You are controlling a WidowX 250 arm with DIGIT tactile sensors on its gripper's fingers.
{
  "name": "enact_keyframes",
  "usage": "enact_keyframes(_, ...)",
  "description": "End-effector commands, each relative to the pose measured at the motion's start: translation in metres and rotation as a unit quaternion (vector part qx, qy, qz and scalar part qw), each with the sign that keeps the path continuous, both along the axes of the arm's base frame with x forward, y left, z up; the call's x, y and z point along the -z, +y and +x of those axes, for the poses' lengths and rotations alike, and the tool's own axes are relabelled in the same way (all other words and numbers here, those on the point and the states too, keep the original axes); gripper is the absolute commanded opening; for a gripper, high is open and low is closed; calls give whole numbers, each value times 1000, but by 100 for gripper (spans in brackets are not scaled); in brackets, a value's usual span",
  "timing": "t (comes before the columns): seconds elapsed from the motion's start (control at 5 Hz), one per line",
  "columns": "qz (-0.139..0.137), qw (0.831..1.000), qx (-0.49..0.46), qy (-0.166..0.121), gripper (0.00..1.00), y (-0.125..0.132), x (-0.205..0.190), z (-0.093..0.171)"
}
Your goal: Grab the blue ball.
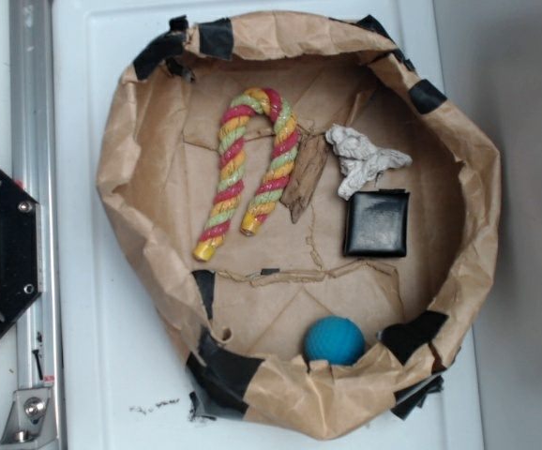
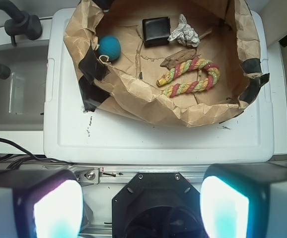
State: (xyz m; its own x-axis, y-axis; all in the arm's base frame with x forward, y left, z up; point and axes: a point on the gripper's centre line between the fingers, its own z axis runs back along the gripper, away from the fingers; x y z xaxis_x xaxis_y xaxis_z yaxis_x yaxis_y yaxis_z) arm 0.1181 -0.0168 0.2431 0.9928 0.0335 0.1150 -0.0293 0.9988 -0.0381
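The blue ball (image 1: 335, 339) is a small teal dimpled sphere resting inside the brown paper basin (image 1: 126, 169), tight against its near wall. In the wrist view the blue ball (image 2: 108, 47) lies at the basin's left end, far from my gripper (image 2: 141, 208). My gripper hovers high above the robot's black base (image 2: 158, 206), outside the basin, with its two glowing pads (image 2: 58, 208) wide apart and nothing between them. The exterior view does not show the gripper.
The paper basin (image 2: 183, 116) also holds a black square box (image 1: 377, 223), a crumpled white paper wad (image 1: 361, 159), a red-yellow-green rope cane (image 1: 249, 169) and a bark scrap (image 1: 306, 176). It sits on a white lid (image 2: 153, 139). A metal rail (image 1: 29, 141) runs alongside.
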Motion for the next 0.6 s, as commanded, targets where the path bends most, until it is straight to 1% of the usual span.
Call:
enact_keyframes(0.0,0,1000,0,0,100,0,0,0)
enact_keyframes(0.2,36,996,-59,-63,100,23,19,17)
enact_keyframes(0.4,48,992,-108,-36,100,33,41,42)
